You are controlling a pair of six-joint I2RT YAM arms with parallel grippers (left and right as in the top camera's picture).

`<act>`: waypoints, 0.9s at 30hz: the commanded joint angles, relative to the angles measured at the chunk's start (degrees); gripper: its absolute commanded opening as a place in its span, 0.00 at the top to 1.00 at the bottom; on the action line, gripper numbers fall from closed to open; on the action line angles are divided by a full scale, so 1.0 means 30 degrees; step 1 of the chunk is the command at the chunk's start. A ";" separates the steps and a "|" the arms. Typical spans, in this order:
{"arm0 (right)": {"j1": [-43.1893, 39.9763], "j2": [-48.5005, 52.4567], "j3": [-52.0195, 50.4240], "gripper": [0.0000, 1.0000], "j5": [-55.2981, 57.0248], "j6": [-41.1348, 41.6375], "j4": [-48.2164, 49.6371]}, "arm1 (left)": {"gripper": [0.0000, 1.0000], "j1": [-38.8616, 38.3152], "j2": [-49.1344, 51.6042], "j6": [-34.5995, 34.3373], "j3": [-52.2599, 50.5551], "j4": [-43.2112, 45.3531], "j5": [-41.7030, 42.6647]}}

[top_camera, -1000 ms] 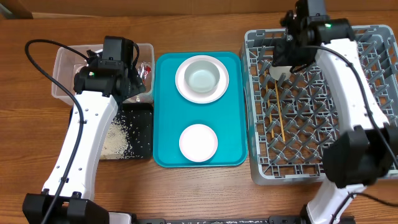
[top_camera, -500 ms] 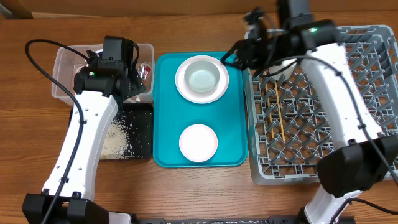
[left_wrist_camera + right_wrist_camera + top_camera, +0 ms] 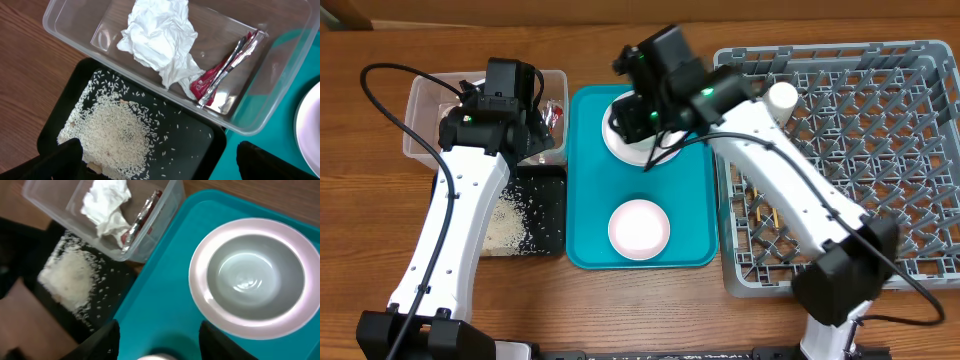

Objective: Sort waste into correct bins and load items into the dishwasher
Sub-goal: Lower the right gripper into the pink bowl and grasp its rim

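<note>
Teal serving tray point(image 3: 586, 200), flat on a brown wood-grain table point(image 3: 360, 210).

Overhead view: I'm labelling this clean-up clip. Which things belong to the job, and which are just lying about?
Job: tissue, red wrapper, rice, clear tub, black tray, plate, stacked bowl, lone bowl, cup, chopsticks, dish rack.
Lying about: teal tray, wooden table.

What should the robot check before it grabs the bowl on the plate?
1. Right gripper open: ok.
2. Bowl looks empty: ok.
3. Gripper centred on bowl: not ok, the bowl lies off to one side in the wrist view.
4. Left gripper away from the bowl: ok, it is over the tub and black tray.
5. Free pegs in rack: ok.
6. Grip will hold the bowl's rim: cannot tell.
</note>
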 commanded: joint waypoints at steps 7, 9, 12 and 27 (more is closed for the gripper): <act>0.0466 0.2849 0.0146 0.49 0.2630 0.0342 0.1566 | 0.00 -0.0087 -0.0080 0.0248 0.0233 0.0007 -0.0044; 0.0466 0.3453 0.0146 0.51 0.2630 0.0342 0.1953 | 0.00 -0.0087 -0.0080 0.0248 0.0233 0.0007 -0.0044; 0.0466 0.4175 0.0146 0.53 0.2637 0.0342 0.2463 | 0.00 -0.0087 -0.0080 0.0248 0.0233 0.0007 -0.0044; 0.0452 0.6404 0.0131 0.56 0.4160 0.0328 0.4233 | 0.00 -0.0087 -0.0080 0.0248 0.0233 0.0007 -0.0044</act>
